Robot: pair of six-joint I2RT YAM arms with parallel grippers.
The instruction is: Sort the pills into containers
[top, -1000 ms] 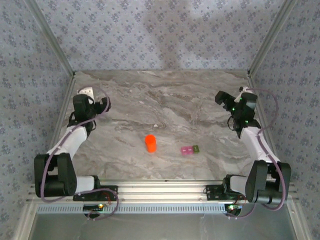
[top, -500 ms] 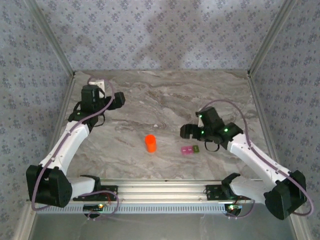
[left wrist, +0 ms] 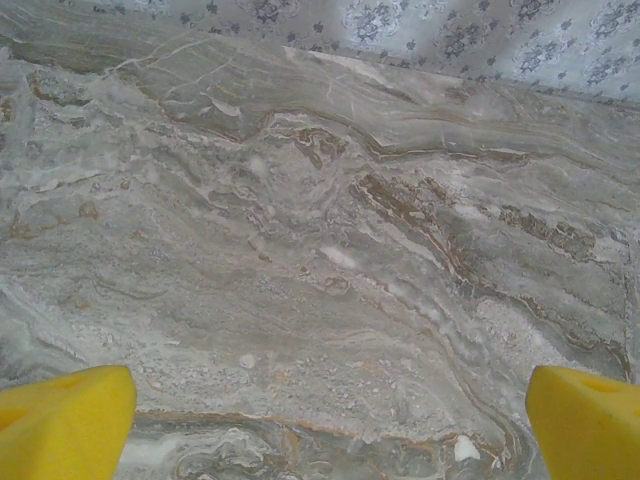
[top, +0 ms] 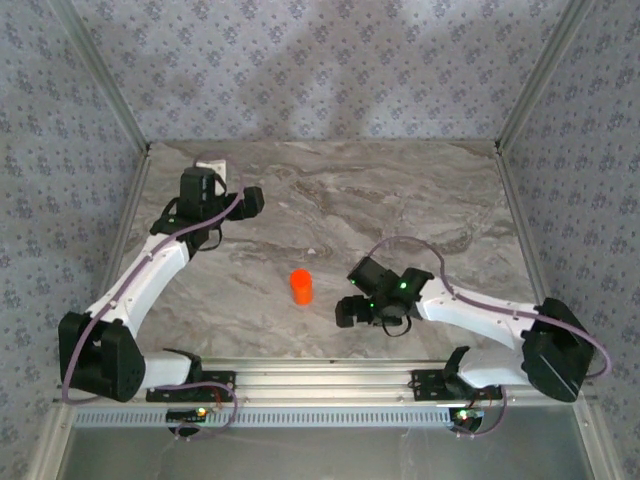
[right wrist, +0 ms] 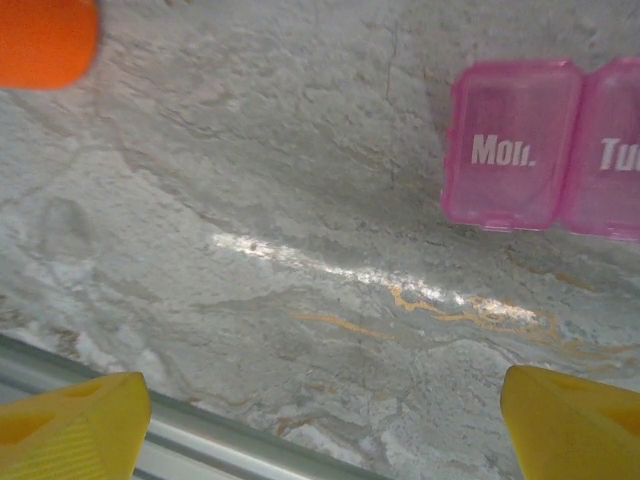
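The pink pill containers (right wrist: 512, 145) lie flat on the marble in the right wrist view, upper right, lids marked "Mon." and "Tu"; the olive compartment is out of frame. My right gripper (right wrist: 320, 425) hovers open just in front of them, with bare marble between its yellow fingertips (right wrist: 70, 420). From above, the right gripper (top: 348, 312) and its wrist cover the containers. My left gripper (top: 250, 200) is at the far left of the table, open over bare marble (left wrist: 330, 430). A tiny white speck (left wrist: 462, 448) lies there; I cannot tell if it is a pill.
An orange bottle (top: 301, 286) with a round cap stands mid-table, left of the right gripper, and shows at the corner (right wrist: 45, 40) of the right wrist view. The aluminium rail (right wrist: 150, 440) at the table's near edge runs close under the right gripper. Patterned walls enclose the table.
The right arm has swung from the far right down to the containers near the front edge and now covers them. The left gripper has moved right and slightly further back.
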